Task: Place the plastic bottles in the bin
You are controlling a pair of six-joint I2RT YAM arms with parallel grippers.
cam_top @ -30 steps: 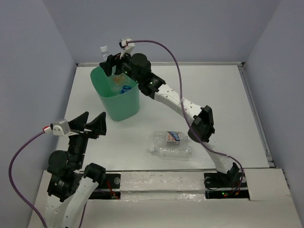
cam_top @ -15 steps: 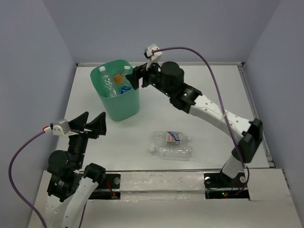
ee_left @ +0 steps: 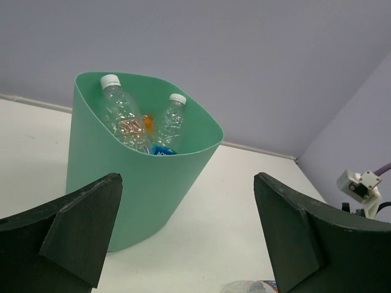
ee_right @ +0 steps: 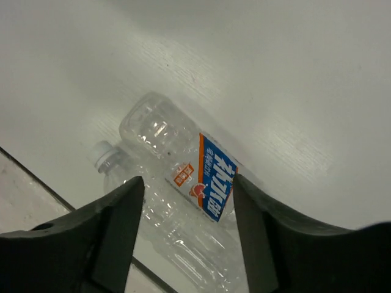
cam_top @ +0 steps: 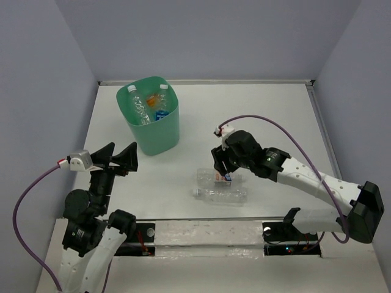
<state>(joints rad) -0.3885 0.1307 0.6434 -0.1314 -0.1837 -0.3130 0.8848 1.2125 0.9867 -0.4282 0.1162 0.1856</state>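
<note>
The mint-green bin (cam_top: 156,137) stands at the back left and holds several bottles (cam_top: 139,107); it also shows in the left wrist view (ee_left: 146,183) with two white-capped clear bottles (ee_left: 119,113) and something orange inside. Two clear bottles lie on the table in front: one with a blue and white label (cam_top: 217,176) and a plain one (cam_top: 220,195) nearer the arms. My right gripper (cam_top: 223,168) is open, just above the labelled bottle (ee_right: 195,177), fingers either side of it. My left gripper (cam_top: 119,160) is open and empty, raised at the near left.
Grey walls close the table at the back and both sides. A raised rim (cam_top: 330,146) runs along the right edge. The white mounting rail (cam_top: 201,232) lies just in front of the plain bottle.
My right arm has swung from the bin down and forward to the labelled bottle. The bottle it held over the bin now lies inside. The left arm has not moved.
</note>
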